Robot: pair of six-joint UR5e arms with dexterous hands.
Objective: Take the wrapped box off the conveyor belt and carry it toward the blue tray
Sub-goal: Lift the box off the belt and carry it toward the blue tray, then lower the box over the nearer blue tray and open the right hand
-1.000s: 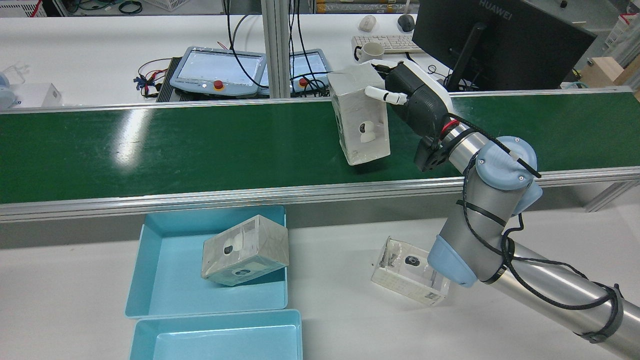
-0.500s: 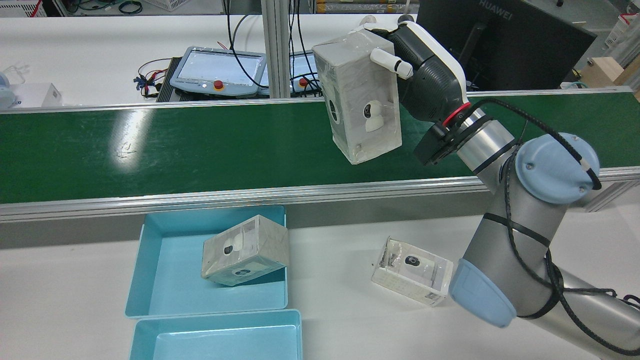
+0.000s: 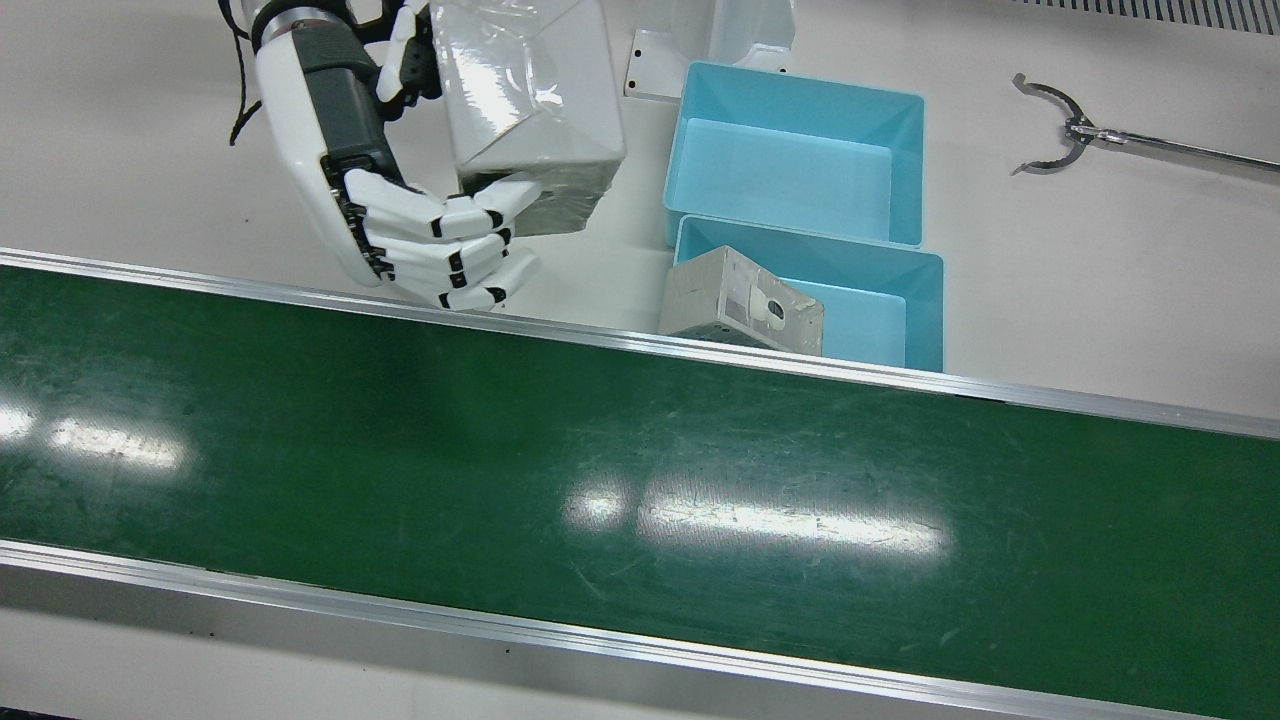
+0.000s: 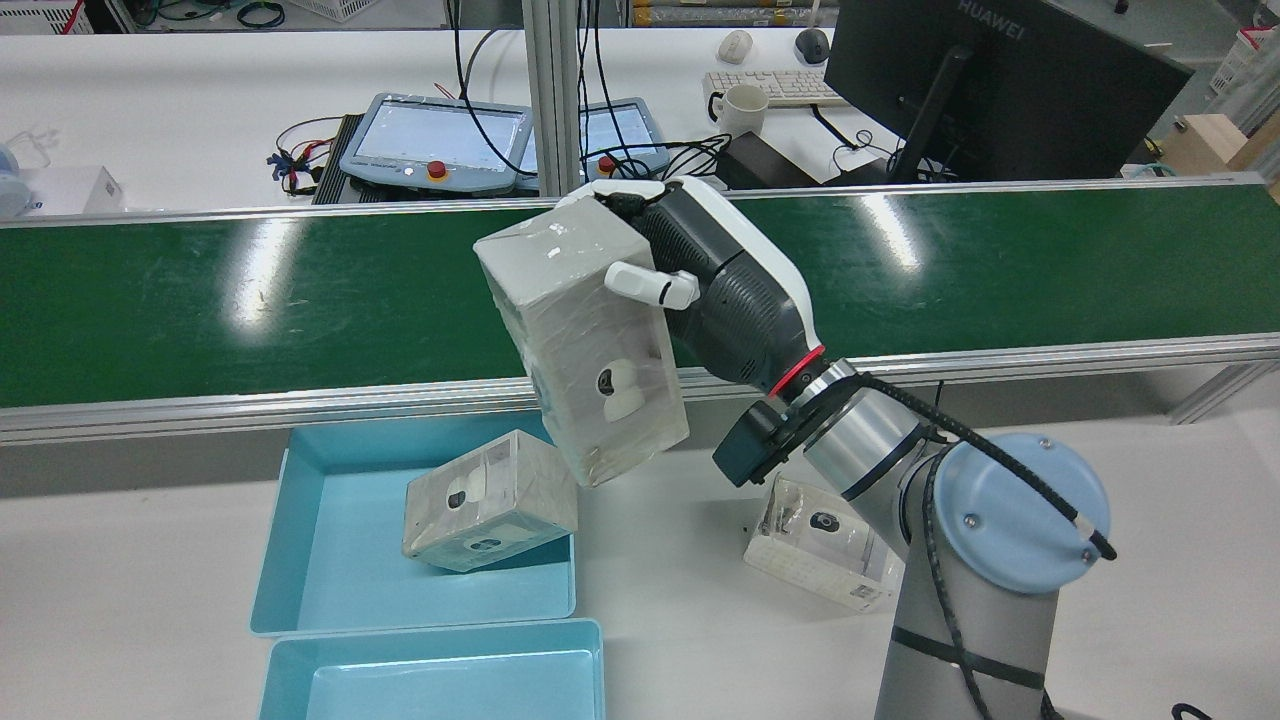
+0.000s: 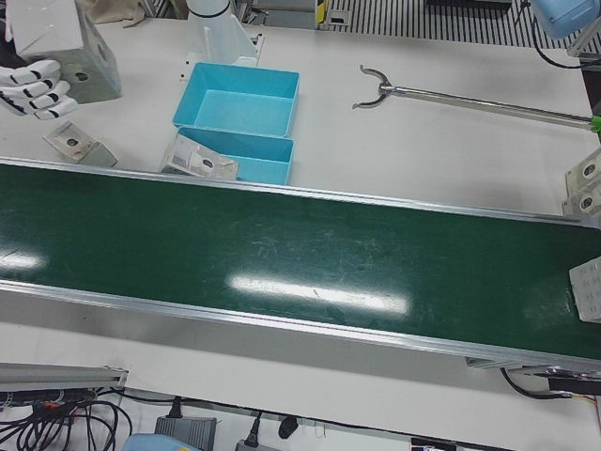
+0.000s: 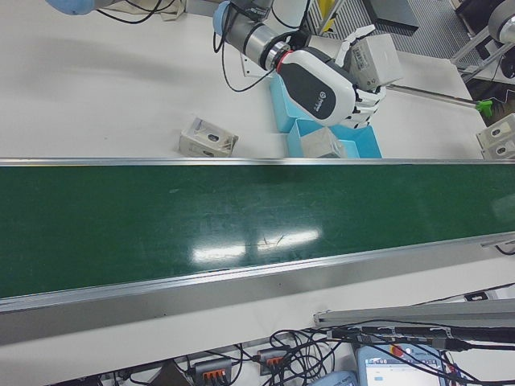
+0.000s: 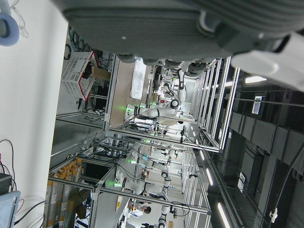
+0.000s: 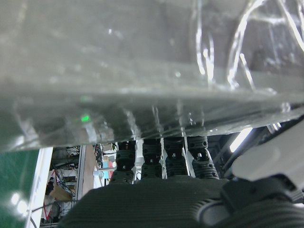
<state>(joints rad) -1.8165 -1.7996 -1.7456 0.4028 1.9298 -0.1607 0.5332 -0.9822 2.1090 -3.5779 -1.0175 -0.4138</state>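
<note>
My right hand is shut on the wrapped box, a tall plastic-wrapped carton with a small white camera printed on it. The box hangs tilted in the air over the conveyor belt's near rail, just right of the blue tray. The front view shows the hand and box left of the tray. They also show in the right-front view: hand, box. My left hand shows only as a grey edge in its own view.
A wrapped box lies in the blue tray. Another box lies on the table under my right arm. A second blue tray sits beside the first. A grabber tool lies past the trays. Another box is on the belt's far end.
My right hand has lifted the wrapped box off the belt and carried it back toward me and left, to the belt's near rail beside the blue tray.
</note>
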